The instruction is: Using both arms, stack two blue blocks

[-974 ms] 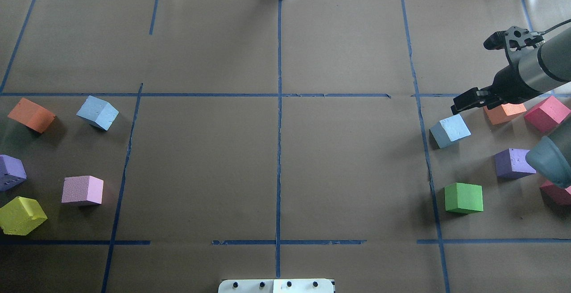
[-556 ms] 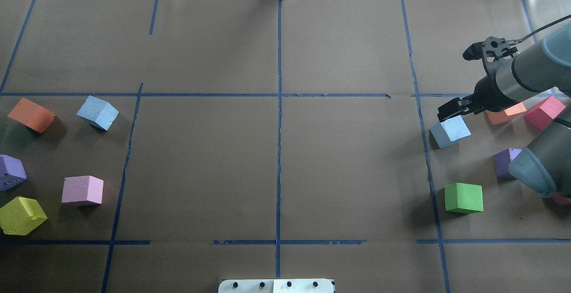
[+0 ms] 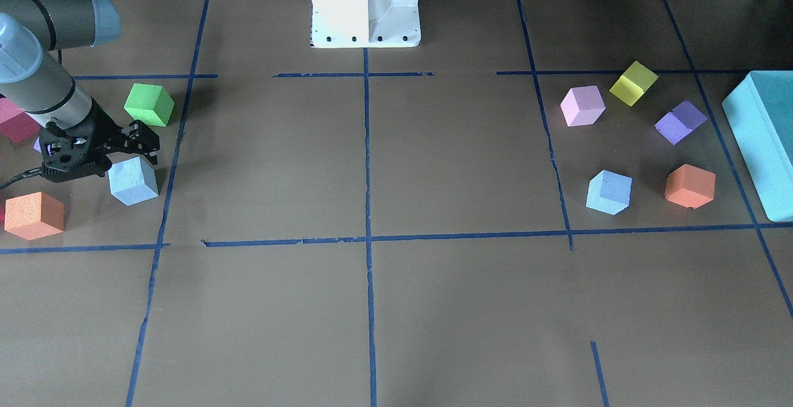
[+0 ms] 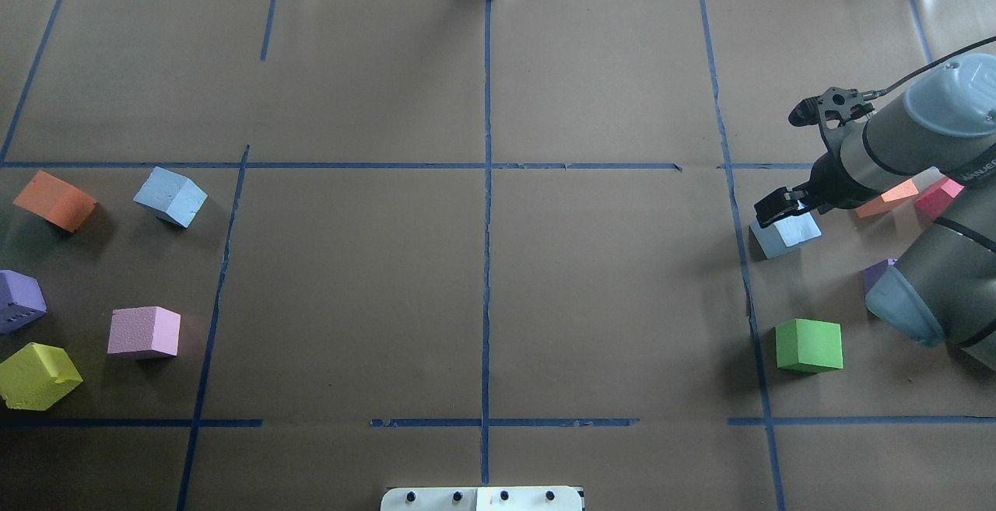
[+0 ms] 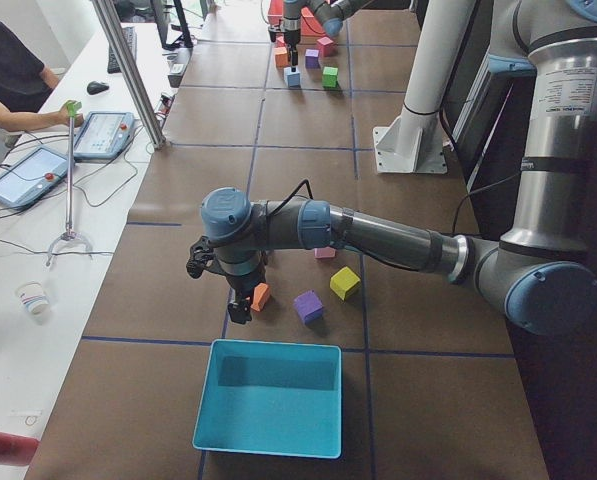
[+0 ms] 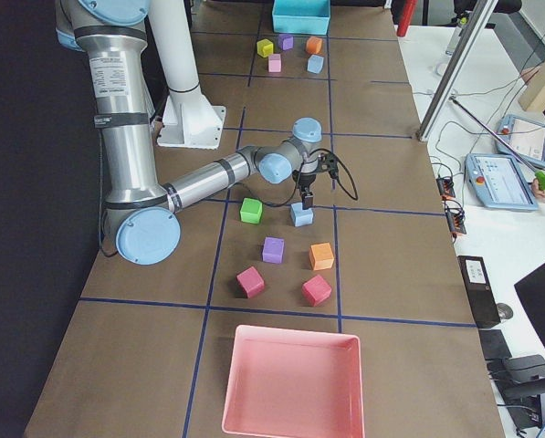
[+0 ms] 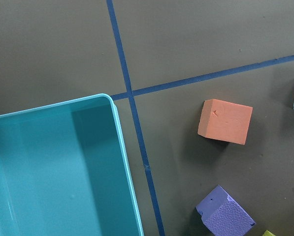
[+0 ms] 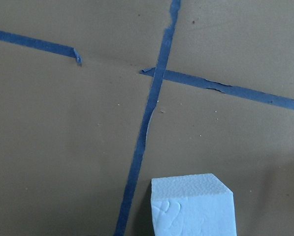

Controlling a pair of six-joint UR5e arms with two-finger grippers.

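Landmark: we place everything from the white base (image 3: 365, 4) at the robot's edge of the table.
Right gripper (image 3: 144, 144): well out to the base's right and forward of it. It hangs low over the right blue block. We see its fingers spread apart with nothing held between them.
Right blue block (image 3: 132, 181): on the brown paper, well to the base's right and forward of it. In the overhead view the gripper covers the block's top edge on the far side from the base. We cannot tell whether they touch.
Left blue block (image 3: 609, 191): on the paper, well to the base's left, and about as far forward of it as the other block.
Blocks together: both lie flat on the paper, well apart, one on either side of the base, neither on the other.
Left gripper (image 5: 240, 308): farther out to the base's left than the left blue block. It points down just beside an orange cube (image 5: 261, 296). Only the side view shows it, so we cannot tell how far open it is.
Teal box (image 5: 278, 344): farthest from the base on its left, past the left gripper.
Green cube (image 3: 148, 105): nearer the base than the right blue block, near the right gripper.
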